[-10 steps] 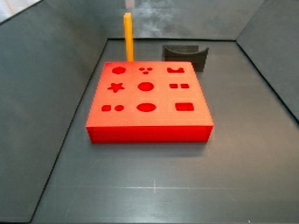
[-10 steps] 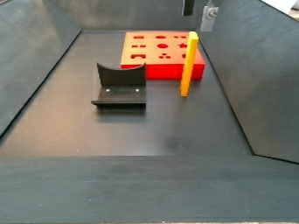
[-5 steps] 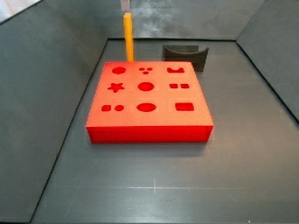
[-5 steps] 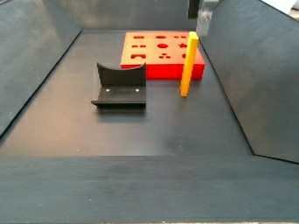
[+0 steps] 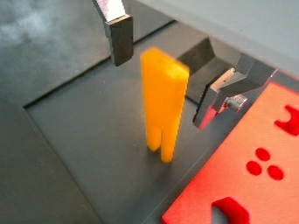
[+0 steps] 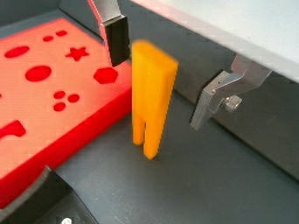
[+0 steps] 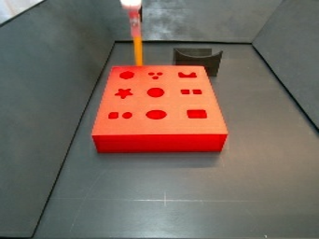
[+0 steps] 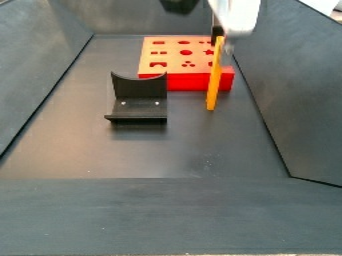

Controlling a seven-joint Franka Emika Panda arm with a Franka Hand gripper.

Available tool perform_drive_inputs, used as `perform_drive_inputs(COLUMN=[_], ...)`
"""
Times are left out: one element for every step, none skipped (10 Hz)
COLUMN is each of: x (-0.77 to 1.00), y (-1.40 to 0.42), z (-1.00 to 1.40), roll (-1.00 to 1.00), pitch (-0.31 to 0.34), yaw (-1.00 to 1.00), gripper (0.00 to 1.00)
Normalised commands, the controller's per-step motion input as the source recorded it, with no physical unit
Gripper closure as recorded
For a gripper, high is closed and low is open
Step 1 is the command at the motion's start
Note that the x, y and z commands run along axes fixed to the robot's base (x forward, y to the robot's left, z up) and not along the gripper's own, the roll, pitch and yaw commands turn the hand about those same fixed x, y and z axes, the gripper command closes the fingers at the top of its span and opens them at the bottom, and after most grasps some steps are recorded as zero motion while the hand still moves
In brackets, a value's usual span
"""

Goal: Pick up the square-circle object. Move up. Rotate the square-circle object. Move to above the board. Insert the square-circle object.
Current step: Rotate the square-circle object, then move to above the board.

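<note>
— Board [image 7: 159,112] status? Largest item first.

— Red block, flat on the dark floor, shaped holes in its top. In both wrist views one edge shows just beside the peg [image 5: 239,175] [image 6: 52,87].

— Dark curved holder [image 8: 136,98]?

— On the floor beside the board, apart from it and from the peg.

— Square-circle object [image 6: 149,101]?

— Yellow-orange, standing upright on the floor just off the board's edge [image 8: 213,75], pronged end down [image 5: 163,101].

— Gripper [image 6: 163,74]?

— Directly over the peg's top. Fingers [image 5: 119,39] spread wide, one on each side of the peg, gaps visible on both sides; nothing grasped. In a side view it sits at the frame's top edge [image 8: 234,15].
</note>
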Motion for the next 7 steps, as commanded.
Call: perform_drive_inputs(x=[0.01,0.0,-0.09,-0.09,-0.1,-0.09,-0.08], y=[0.01,0.0,0.55,0.55,0.52,0.44,0.41], z=[-0.31,0.0,1.0,1.0,1.0,1.0,1.0], roll=[-0.05,-0.06,0.03,0.03,0.03,0.03,0.04], pitch=[-0.056,-0.051,-0.228,-0.212,-0.179,-0.071,-0.001], yaw=[-0.04,-0.03,-0.16,-0.16,-0.14,-0.08,-0.06], gripper=[0.0,1.0,1.0,1.0,1.0,1.0,1.0])
